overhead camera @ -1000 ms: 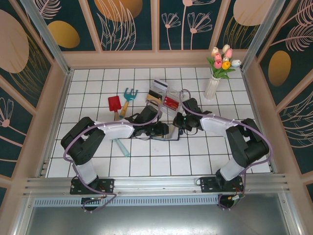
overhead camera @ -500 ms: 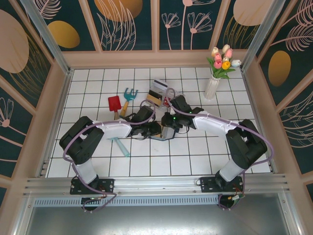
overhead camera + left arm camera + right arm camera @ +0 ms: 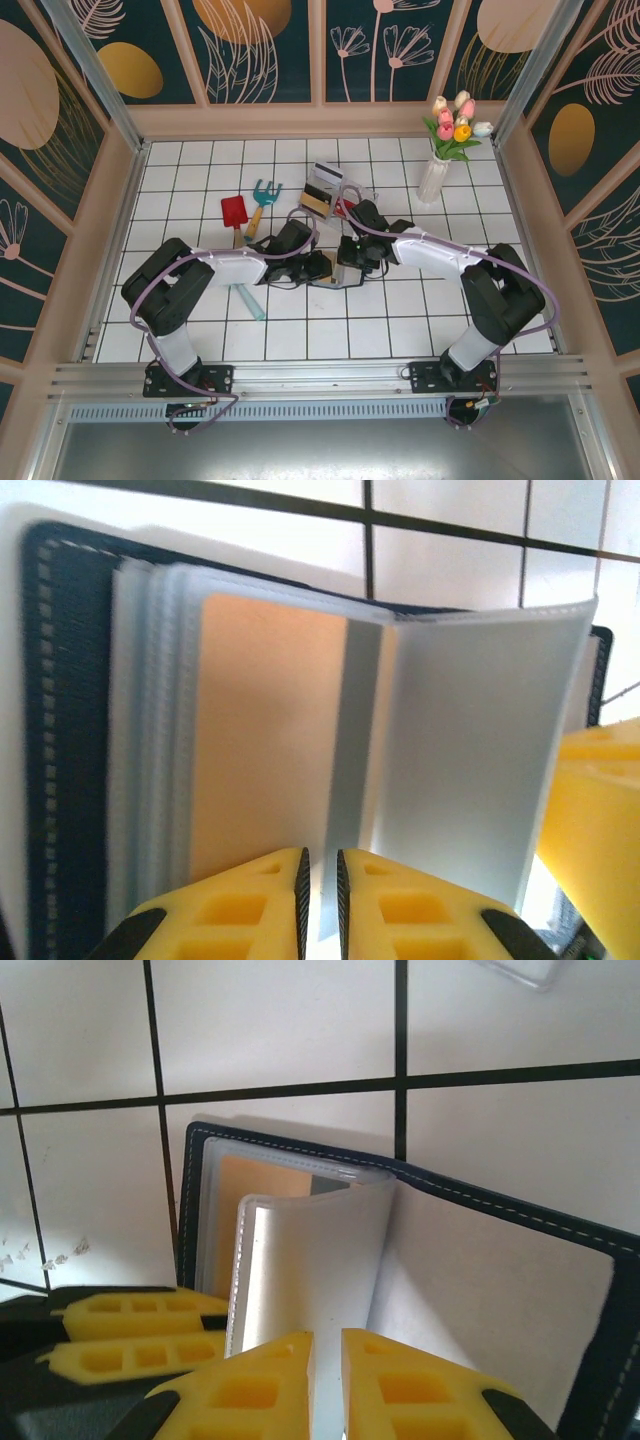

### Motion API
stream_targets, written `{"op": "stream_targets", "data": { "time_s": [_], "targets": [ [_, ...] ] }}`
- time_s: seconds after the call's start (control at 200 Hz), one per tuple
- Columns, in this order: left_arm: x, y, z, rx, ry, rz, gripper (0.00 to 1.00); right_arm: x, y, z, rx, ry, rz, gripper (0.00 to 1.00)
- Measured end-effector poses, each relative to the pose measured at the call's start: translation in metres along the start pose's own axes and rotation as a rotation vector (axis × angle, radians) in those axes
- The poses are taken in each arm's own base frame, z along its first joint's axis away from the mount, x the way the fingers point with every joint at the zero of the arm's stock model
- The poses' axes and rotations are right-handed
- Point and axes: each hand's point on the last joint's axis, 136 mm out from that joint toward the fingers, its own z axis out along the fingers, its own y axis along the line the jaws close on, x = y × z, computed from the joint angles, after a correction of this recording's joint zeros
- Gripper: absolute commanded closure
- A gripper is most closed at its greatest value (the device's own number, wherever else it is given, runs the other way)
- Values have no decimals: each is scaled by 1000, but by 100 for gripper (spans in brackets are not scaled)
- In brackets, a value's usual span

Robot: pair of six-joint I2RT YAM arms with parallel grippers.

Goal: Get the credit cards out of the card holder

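The card holder (image 3: 345, 272) lies open on the tiles (image 3: 200, 330). The right gripper (image 3: 328, 1360) pinches a clear sleeve (image 3: 310, 1260) upright; the left gripper (image 3: 320, 880), clenched at the tan card (image 3: 270, 730) (or its sleeve), should pull straight outward.

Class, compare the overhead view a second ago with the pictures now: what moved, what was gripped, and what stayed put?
The right hand swung left, from beside the card holder onto it, and now pinches a clear sleeve. The left hand closed on a sleeve edge beside the tan card. The card holder, lying open, the red shovel, rake and vase stayed where they were.
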Motion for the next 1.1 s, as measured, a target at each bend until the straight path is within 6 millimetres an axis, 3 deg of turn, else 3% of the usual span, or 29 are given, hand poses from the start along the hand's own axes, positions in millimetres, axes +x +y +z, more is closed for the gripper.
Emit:
{"op": "stream_targets", "data": {
  "time_s": [0.26, 0.41, 0.475, 0.711, 1.046, 1.101],
  "targets": [
    [8, -39, 4, 157, 34, 28, 84, -15, 7, -37, -43, -121, 77, 83],
    [15, -43, 19, 176, 70, 20, 90, -12, -3, -49, -77, -157, 168, 94],
    [17, -40, 23, 171, 77, 10, 93, -8, -9, -47, -82, -152, 213, 100],
    [17, -37, 27, 168, 80, -16, 100, 0, -12, -27, -115, -108, 349, 100],
    [18, -36, 23, 153, 76, -36, 100, 8, -28, 4, -69, -64, 462, 100],
    [17, -35, 16, 147, 71, -41, 94, 9, -33, 6, -66, -63, 470, 100]
  ]
}}
